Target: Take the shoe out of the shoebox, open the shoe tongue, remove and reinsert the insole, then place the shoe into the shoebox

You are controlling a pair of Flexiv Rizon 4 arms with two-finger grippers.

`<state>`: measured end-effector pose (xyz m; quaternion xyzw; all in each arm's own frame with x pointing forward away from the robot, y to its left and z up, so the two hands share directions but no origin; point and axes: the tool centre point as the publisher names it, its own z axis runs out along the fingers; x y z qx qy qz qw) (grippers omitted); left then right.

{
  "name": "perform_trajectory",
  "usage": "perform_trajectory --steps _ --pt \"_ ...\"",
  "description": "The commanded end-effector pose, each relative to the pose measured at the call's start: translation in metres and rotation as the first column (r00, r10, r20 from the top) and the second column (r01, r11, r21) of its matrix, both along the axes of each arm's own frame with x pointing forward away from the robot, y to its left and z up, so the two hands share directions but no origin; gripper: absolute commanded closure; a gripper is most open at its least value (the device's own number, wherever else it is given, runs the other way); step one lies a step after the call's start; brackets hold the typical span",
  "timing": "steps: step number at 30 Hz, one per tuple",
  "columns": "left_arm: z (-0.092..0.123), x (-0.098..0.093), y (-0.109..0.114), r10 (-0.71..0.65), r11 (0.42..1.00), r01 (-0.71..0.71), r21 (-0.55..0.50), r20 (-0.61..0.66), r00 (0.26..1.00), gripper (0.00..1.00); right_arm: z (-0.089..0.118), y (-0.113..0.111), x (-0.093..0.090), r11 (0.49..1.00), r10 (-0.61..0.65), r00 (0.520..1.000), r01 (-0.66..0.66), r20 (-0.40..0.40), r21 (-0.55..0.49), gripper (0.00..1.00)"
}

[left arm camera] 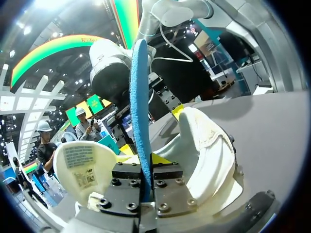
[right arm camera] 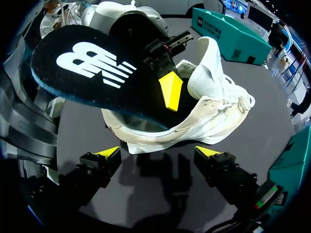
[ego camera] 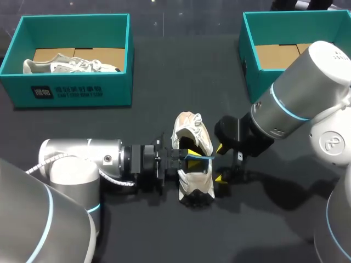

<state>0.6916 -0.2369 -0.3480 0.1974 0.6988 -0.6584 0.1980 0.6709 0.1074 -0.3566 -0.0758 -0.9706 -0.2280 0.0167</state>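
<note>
A white shoe point(ego camera: 193, 161) rests on the dark table, heel toward me. Its tongue point(left arm camera: 80, 165) is folded open. My left gripper point(ego camera: 184, 159) comes in from the left over the shoe's opening and is shut on the blue-edged insole point(ego camera: 201, 157). The insole point(left arm camera: 138, 107) stands on edge between its fingers, lifted out of the shoe point(left arm camera: 209, 145). From the right wrist view, the insole's black face point(right arm camera: 92, 73) hangs over the shoe point(right arm camera: 214, 111). My right gripper point(right arm camera: 158, 155) is open just short of the shoe's side, empty. In the head view it point(ego camera: 220, 163) sits right of the shoe.
A teal shoebox point(ego camera: 66, 90) at the back left holds another white shoe point(ego camera: 71, 67). A second teal shoebox point(ego camera: 249, 60) stands at the back right, with only cardboard showing inside it. Bare dark table lies in front of the shoe.
</note>
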Motion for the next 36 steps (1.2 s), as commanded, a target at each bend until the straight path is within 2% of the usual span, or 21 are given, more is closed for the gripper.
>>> perform_trajectory --steps 1,2,3,10,13,18,19,20,22,26,36 --pt "0.000 0.001 0.000 -0.008 1.000 0.008 -0.007 -0.011 1.000 1.00 0.000 0.000 -0.001 1.000 -0.002 1.000 0.002 0.002 -0.002 0.00" --pt "0.002 0.000 0.000 -0.008 1.000 0.008 -0.008 -0.011 1.000 0.96 0.000 0.000 -0.001 1.000 -0.002 1.000 0.002 0.002 -0.002 0.00" --pt "0.005 -0.001 0.000 -0.013 1.000 0.012 -0.017 -0.021 1.000 0.76 0.000 0.000 -0.001 1.000 -0.002 1.000 0.002 0.002 -0.002 0.00" --pt "0.025 -0.011 0.001 -0.025 0.999 0.024 -0.025 -0.034 0.999 0.65 0.000 0.000 -0.001 1.000 -0.002 1.000 0.002 0.002 -0.002 0.00" --pt "0.033 -0.016 0.000 -0.034 0.999 0.033 -0.030 -0.038 0.999 0.63 0.000 0.000 -0.001 1.000 -0.002 1.000 0.002 0.002 -0.002 0.00" --pt "0.043 -0.024 -0.002 -0.059 0.998 0.058 -0.026 -0.032 0.998 0.63 0.000 0.000 -0.001 1.000 -0.002 1.000 0.002 0.002 -0.002 0.00" --pt "0.044 -0.026 -0.003 -0.062 0.998 0.062 -0.025 -0.026 0.998 0.65 0.000 0.000 -0.001 1.000 -0.002 1.000 0.002 0.002 -0.002 0.00" --pt "0.043 -0.027 -0.004 -0.068 0.997 0.067 -0.025 -0.025 0.997 0.74 0.000 0.000 -0.001 1.000 -0.002 1.000 0.002 0.002 -0.002 0.00" --pt "0.042 -0.030 -0.005 -0.076 0.997 0.075 -0.024 -0.021 0.997 1.00 0.000 0.000 -0.001 1.000 -0.002 1.000 0.002 0.002 -0.002 0.00" --pt "0.035 -0.029 -0.007 -0.083 0.997 0.083 -0.007 -0.005 0.997 1.00 0.000 0.000 -0.001 1.000 -0.002 1.000 0.002 0.002 -0.002 0.00" --pt "0.013 -0.012 -0.007 -0.053 0.998 0.052 0.027 0.049 0.997 1.00 0.000 0.000 -0.001 1.000 -0.002 1.000 0.002 0.002 -0.002 0.00"
